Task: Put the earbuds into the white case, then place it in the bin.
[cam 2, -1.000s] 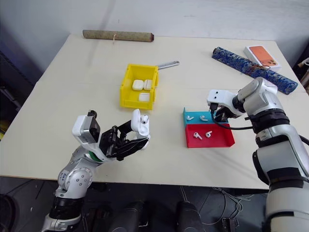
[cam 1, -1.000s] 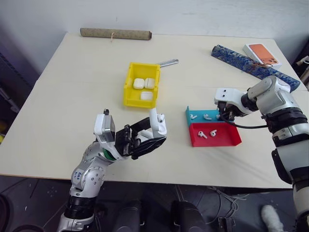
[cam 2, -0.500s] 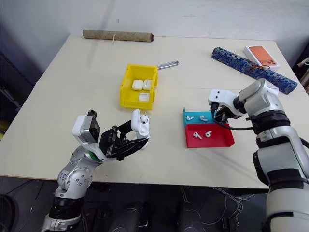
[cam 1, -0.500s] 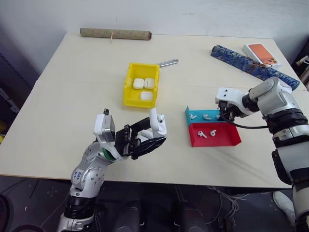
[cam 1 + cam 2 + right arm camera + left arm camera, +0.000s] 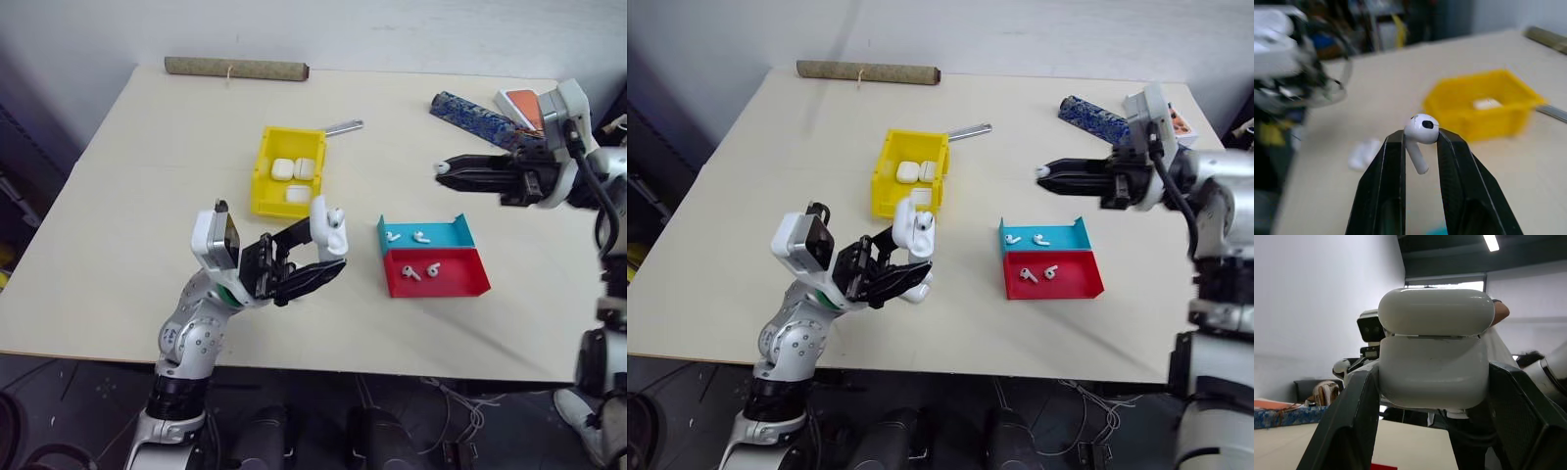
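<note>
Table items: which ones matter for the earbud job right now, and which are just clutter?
Job: white case in left gripper; earbud in right gripper; loose earbuds; yellow bin.

Clutter: brown roll, blue patterned roll, orange-and-white box.

The gripper (image 5: 1435, 431) hides the white case's (image 5: 1432, 367) sides.

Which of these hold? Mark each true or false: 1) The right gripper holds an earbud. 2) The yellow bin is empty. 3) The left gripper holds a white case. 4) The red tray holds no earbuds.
1) True: the right gripper pinches an earbud.
2) False: the yellow bin holds three white cases.
3) True: the left gripper clamps a white case, lid raised.
4) False: the red tray holds two earbuds; the blue tray holds two more.
</note>
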You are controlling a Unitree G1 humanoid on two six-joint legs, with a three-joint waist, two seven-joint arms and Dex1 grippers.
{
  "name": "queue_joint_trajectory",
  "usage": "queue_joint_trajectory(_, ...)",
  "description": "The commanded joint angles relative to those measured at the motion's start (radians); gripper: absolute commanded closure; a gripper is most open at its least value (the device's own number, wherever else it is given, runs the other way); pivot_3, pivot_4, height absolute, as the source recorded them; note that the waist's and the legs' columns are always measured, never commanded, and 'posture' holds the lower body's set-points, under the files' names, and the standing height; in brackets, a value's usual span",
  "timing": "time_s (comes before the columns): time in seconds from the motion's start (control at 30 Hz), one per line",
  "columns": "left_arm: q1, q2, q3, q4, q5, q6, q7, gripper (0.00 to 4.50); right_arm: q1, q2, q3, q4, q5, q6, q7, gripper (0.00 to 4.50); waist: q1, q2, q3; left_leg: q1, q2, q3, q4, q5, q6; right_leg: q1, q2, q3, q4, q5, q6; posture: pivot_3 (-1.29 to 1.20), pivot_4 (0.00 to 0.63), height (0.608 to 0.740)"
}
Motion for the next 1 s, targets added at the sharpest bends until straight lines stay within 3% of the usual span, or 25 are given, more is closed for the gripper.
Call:
queue_joint_trajectory(0.03, -0.031, -0.017, -0.003, 0.007, -0.001, -0.014, -0.006, 1.73, -0.002, 0.105, -0.165, -0.208, 0.365, 0.276, -0.269, 4.00, 0.000, 0.000, 0.000, 0.000, 0.000, 0.000, 0.000, 0.000, 0.000, 0.000, 0.000, 0.000, 0.000, 0.000, 0.000, 0.00, 0.150, 0.740)
queue_joint_trajectory(0.23, -0.065, -0.032, -0.014, 0.039, 0.021, -0.013, 0.000, 1.73, 0.096, 0.172, -0.157, -0.413, 0.594, 0.336, -0.481, 4.00, 0.016, 0.000, 0.000, -0.001, -0.001, -0.001, 0.000, 0.000, 0.001, 0.000, 0.000, 0.000, 0.000, 0.000, 0.000, 0.00, 0.150, 0.740)
queue_joint_trajectory(0.43, -0.070, -0.065, -0.029, 0.041, 0.039, -0.025, 0.017, 1.73, 0.122, 0.210, -0.122, -0.462, 0.654, 0.260, -0.609, 4.00, 0.015, 0.000, 0.000, -0.001, -0.002, 0.000, 0.000, 0.000, 0.001, 0.000, 0.001, 0.000, 0.000, 0.000, 0.000, 0.00, 0.150, 0.740)
queue_joint_trajectory(1.0, -0.071, -0.098, -0.031, 0.043, 0.055, -0.043, 0.046, 1.73, 0.186, 0.146, 0.025, -0.496, 0.628, 0.152, -0.570, 4.00, 0.015, 0.000, 0.000, -0.001, -0.002, 0.000, 0.000, 0.000, 0.002, 0.000, 0.001, 0.000, 0.000, 0.000, 0.000, 0.00, 0.150, 0.740)
